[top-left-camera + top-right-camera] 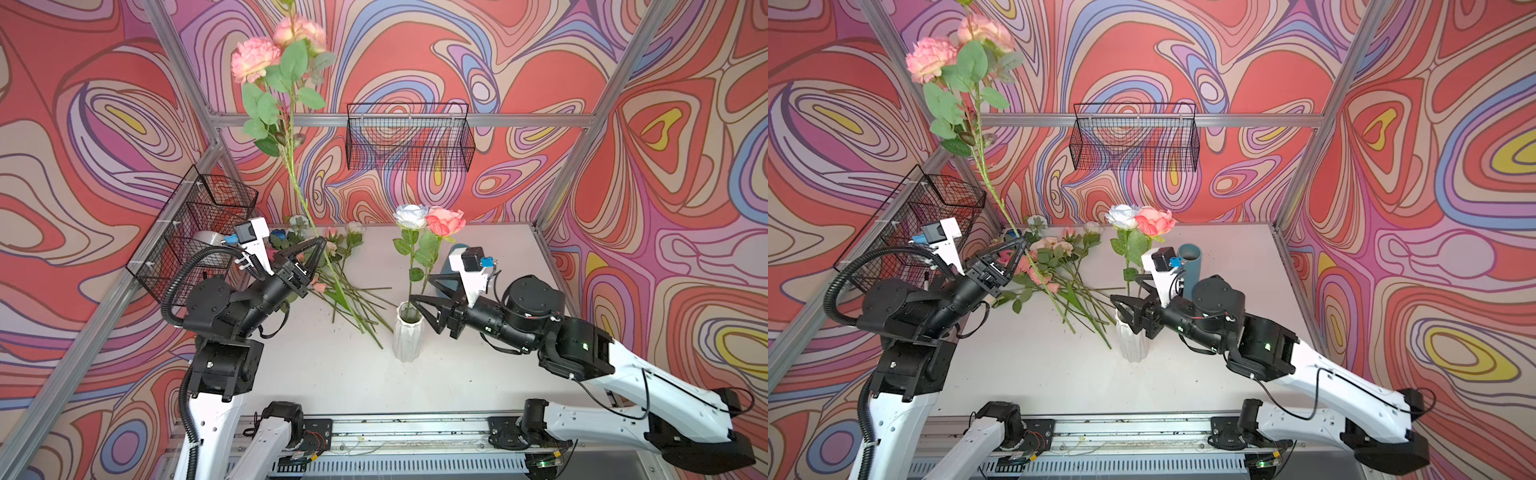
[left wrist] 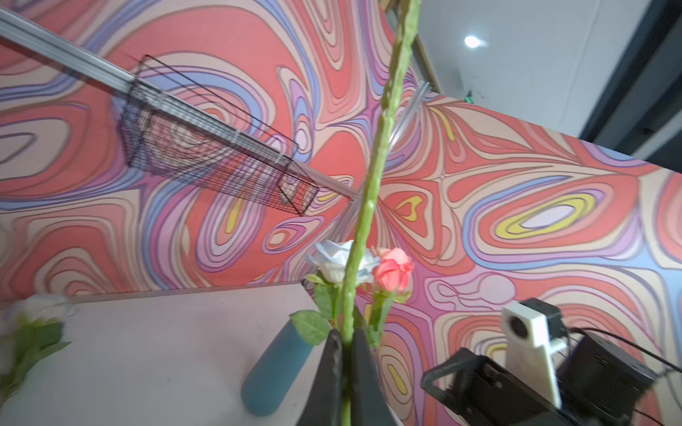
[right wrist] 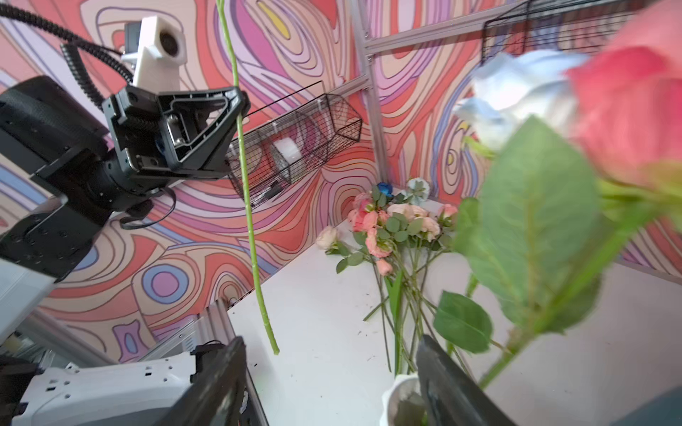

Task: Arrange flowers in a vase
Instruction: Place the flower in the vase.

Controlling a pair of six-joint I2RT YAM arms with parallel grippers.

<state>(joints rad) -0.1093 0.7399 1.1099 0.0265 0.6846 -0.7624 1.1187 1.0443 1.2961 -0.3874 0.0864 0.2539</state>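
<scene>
Overhead, left gripper (image 1: pixel 321 241) is pinched tight on the long stem (image 1: pixel 297 183), below its leaves. The stem's long axis slants steeply. Two ruffled pink blooms (image 1: pixel 254 58) sit high in the upper left of the frame in both top views, with the cut end down and to the right, over the loose pile (image 1: pixel 351 241). Stem is green and knobbly; leaves broad, matte, veined.

Right wrist view: the same stem reads near vertical, cut end (image 3: pixel 273 343) hanging clear above the white table (image 3: pixel 324 295). Blooms are cropped out there. Left wrist view: two black fingers (image 2: pixel 332 369) close on the stem with no gap, blooms again out of frame.

Right gripper (image 1: pixel 422 313) has its jaws spread wide at the mouth of the white vase (image 1: pixel 407 336). The rim shows between them in the right wrist view, nothing clamped. Vase is ribbed, matte and upright, mid-table. Two roses stand in it on upright stems, heads side by side: pale blue-white rose (image 1: pixel 411 214) and coral rose (image 1: pixel 446 220).

Loose pile lies flat at the back left of the table, heads toward the back wall, stems fanned toward the vase. Deep blue rose (image 3: pixel 385 189) is plainest in the right wrist view.

Teal cylinder (image 1: pixel 1190 266) stands behind the right wrist; its open top shows in a top view. Black wire baskets hang on the back wall (image 1: pixel 409 139) and the left wall (image 1: pixel 195 232), with a white roll (image 3: pixel 288 151) in the latter.
</scene>
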